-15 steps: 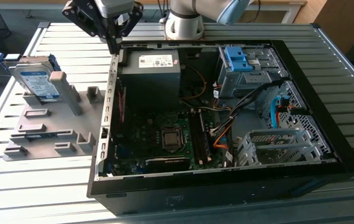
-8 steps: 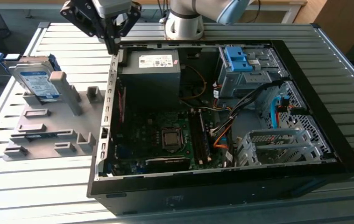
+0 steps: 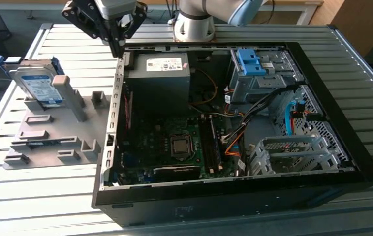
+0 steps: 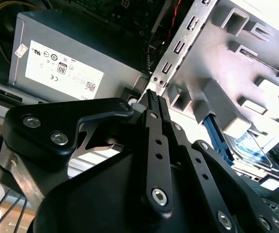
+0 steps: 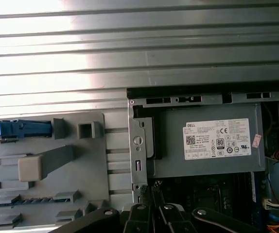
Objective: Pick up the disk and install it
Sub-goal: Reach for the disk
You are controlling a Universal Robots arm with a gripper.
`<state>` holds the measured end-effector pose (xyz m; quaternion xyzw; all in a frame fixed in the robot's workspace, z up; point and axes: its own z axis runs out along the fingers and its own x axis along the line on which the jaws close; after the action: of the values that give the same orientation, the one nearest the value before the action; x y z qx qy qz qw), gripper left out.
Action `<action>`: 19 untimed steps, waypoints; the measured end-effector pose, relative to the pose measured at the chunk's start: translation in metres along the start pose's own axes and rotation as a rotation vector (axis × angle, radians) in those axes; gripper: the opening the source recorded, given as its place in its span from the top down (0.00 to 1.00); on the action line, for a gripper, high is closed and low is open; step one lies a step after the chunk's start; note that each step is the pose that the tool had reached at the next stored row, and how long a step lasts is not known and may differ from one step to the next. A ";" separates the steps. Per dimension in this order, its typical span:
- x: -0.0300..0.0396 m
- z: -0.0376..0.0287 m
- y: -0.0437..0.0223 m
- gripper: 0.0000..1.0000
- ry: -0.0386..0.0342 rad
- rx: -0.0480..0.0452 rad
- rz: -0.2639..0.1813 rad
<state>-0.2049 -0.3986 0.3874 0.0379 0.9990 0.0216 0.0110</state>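
Currently nothing done, by my reading: disk [image 3: 37, 86] stands untouched in grey fixture [image 3: 55, 130] beside computer case [image 3: 239, 201]. Gripper [image 3: 117, 50] hovers at case edge, fingers pressed together, empty. I log pickup and installation both outstanding.

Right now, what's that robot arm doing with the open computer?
A robot arm is working at an open computer case. Its gripper hangs over the case's edge, close to the grey box inside, shut and holding nothing. The disk leans in a grey holder on the table, at the exterior view's left. It has not been picked up yet.
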 end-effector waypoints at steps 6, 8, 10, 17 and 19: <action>0.0047 0.0006 0.0027 0.84 0.0007 -0.0001 0.002; 0.0086 0.0007 0.0041 0.84 0.0009 0.0001 0.002; 0.0128 0.0008 0.0050 0.84 0.0010 0.0001 0.002; 0.0240 0.0010 0.0062 0.84 0.0011 -0.0004 0.002; 0.0264 0.0010 0.0065 0.84 0.0011 -0.0010 0.002</action>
<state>-0.2308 -0.3901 0.3862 0.0390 0.9989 0.0221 0.0104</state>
